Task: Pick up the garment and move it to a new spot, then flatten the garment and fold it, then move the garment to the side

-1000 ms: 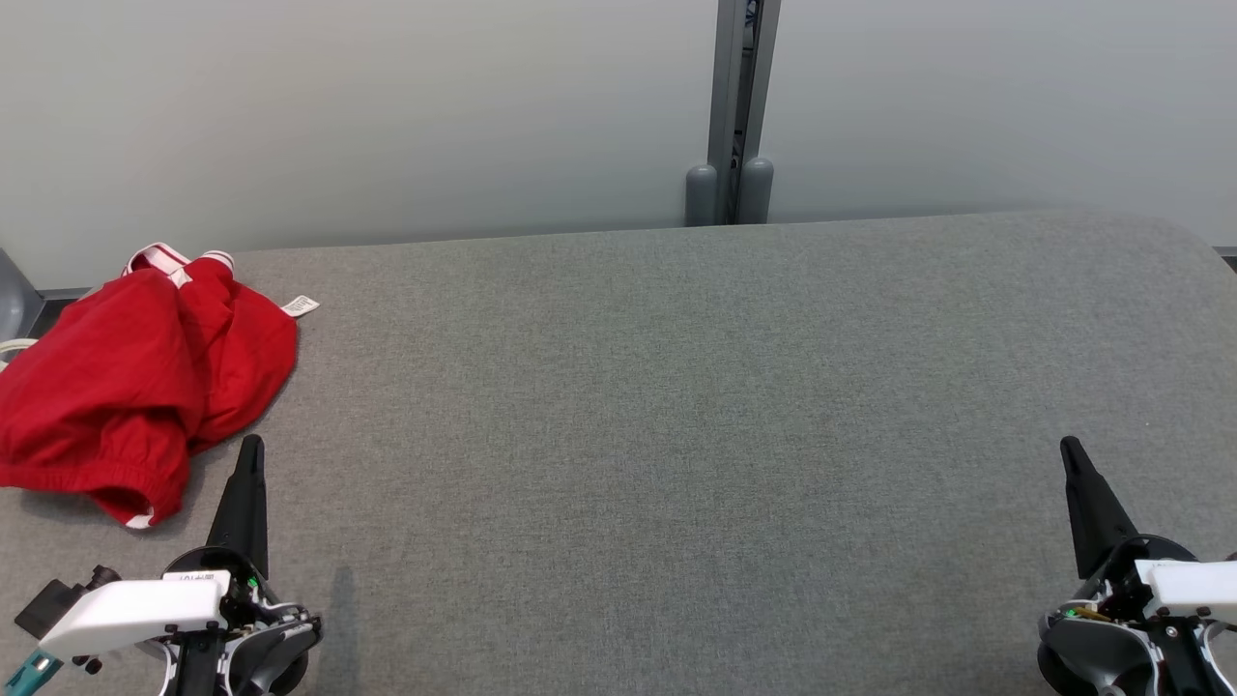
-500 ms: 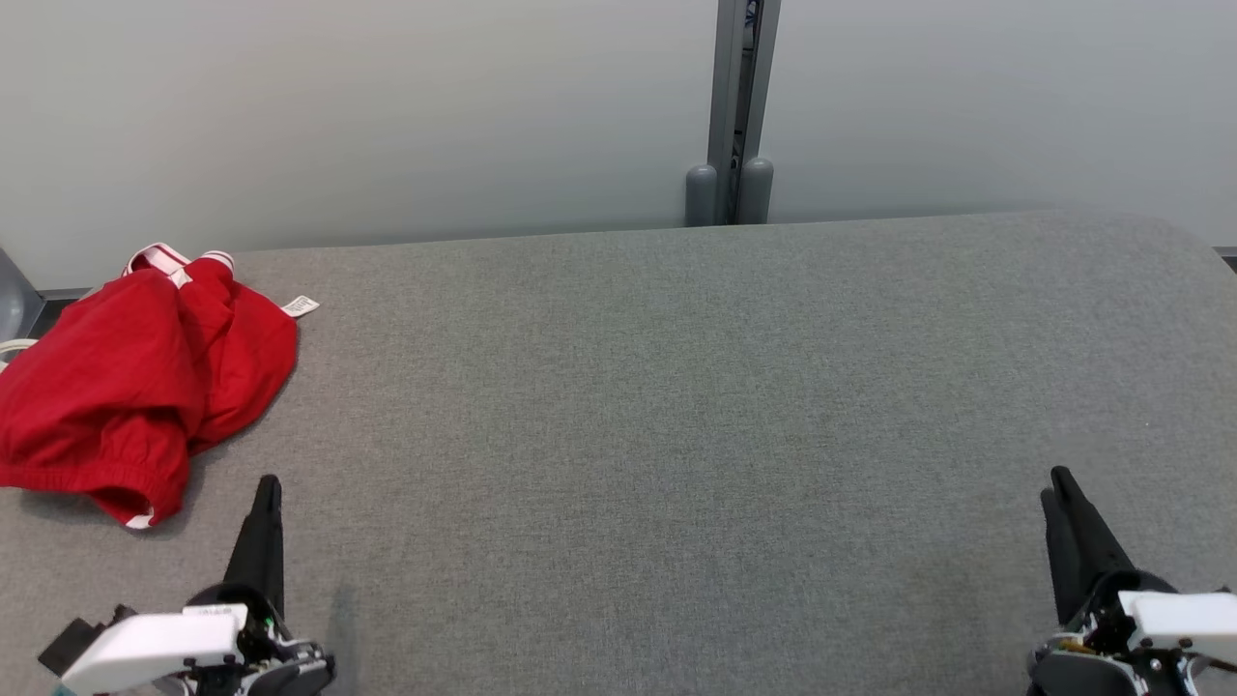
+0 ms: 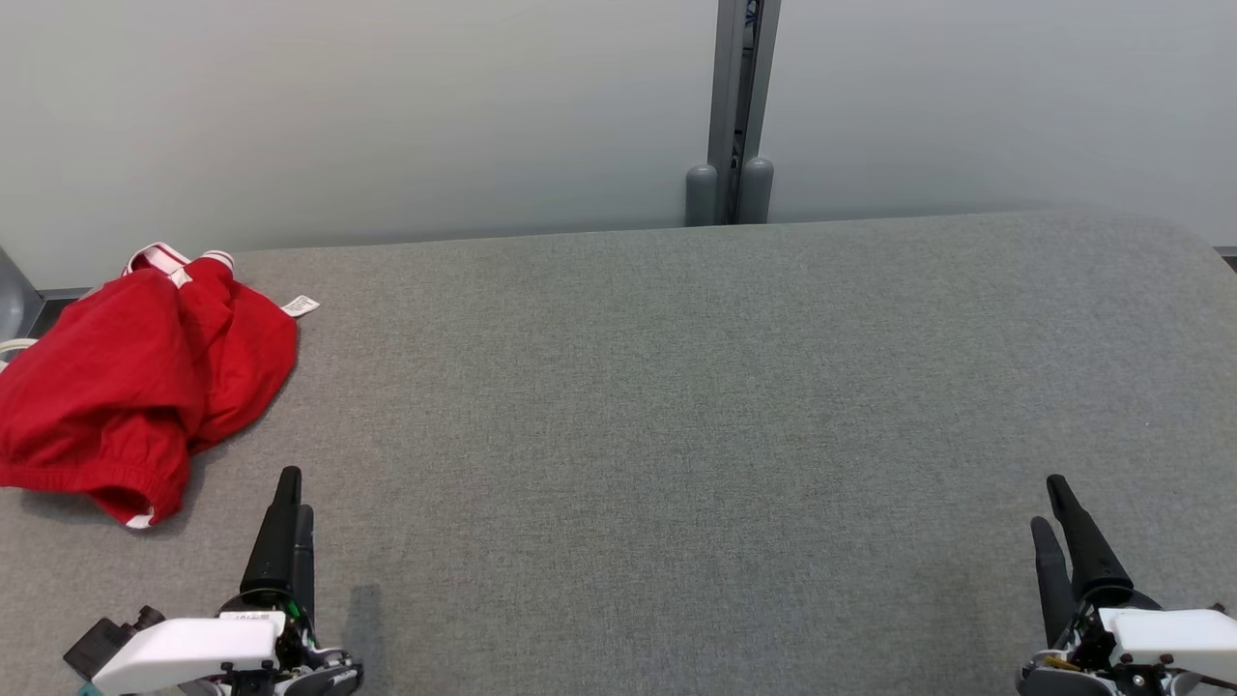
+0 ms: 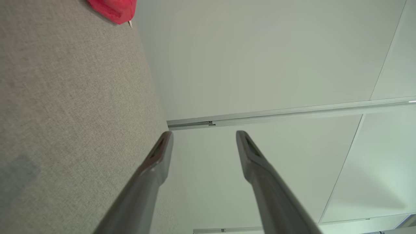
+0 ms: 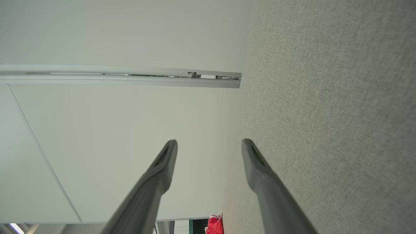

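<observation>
**Both pincers apart above the worktop, garment crumpled at the far left**

Head view. The red garment (image 3: 135,377) lies bunched on the grey fabric worktop (image 3: 676,435), at its far left corner, its left part running out of the picture. A white-striped cuff (image 3: 159,257) lies at its far end, and a small white label (image 3: 301,305) rests on the fabric just beside its right edge. The left pincer (image 3: 296,491) stands at the lower left, near the garment's near hem but apart from it. The right pincer (image 3: 1048,501) stands at the lower right, well apart from the garment. In this view each pincer's two dark fingers lie nearly in line, so the gap between them is hard to read. A pale wall (image 3: 387,116) and a grey upright post (image 3: 736,97) stand behind the worktop.

Left wrist view. The gap is plain: the left pincer (image 4: 204,133) has its fingers spread, with nothing between them. The worktop (image 4: 65,113) takes up the left side of the picture, and a corner of the garment (image 4: 113,8) shows at the top edge, far ahead of the fingertips.

Right wrist view. The right pincer (image 5: 209,142) is likewise spread and holds nothing. The worktop (image 5: 325,97) takes up the right side, and the garment (image 5: 215,225) appears as a small red patch at the bottom edge, at the distant end of the surface.
</observation>
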